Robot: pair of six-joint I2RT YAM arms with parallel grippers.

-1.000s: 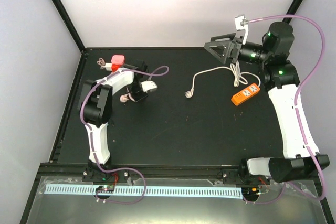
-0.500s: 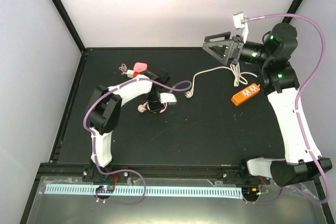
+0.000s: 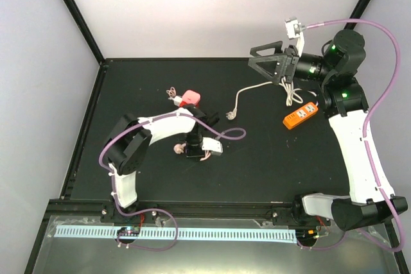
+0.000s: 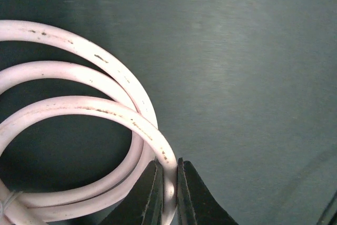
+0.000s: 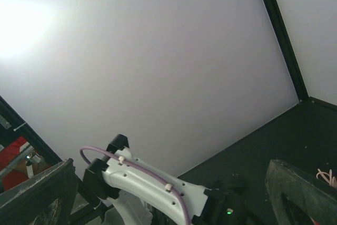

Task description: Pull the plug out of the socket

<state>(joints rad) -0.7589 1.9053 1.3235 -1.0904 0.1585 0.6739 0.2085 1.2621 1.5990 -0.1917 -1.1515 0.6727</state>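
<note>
plug point(image 3: 182, 101) looks joined to the red block point(image 3: 192, 98) mid-surface. it is small, rigid and light, so grip its body, not the limp cord point(image 4: 100, 107). left claw point(image 4: 168, 183) pinches that cord's coil; right claw point(image 3: 262, 62) gapes wide, aloft.

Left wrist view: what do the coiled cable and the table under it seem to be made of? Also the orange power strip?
Coiled cable: likely soft plastic or rubber sheath, pale, smooth; it bends in tight loops and shows dark scuffs.
Table: dark, matte, faint streaks; metal or laminate, cannot tell.
Orange power strip: probably hard moulded plastic, from its even colour and boxy shape.
</note>
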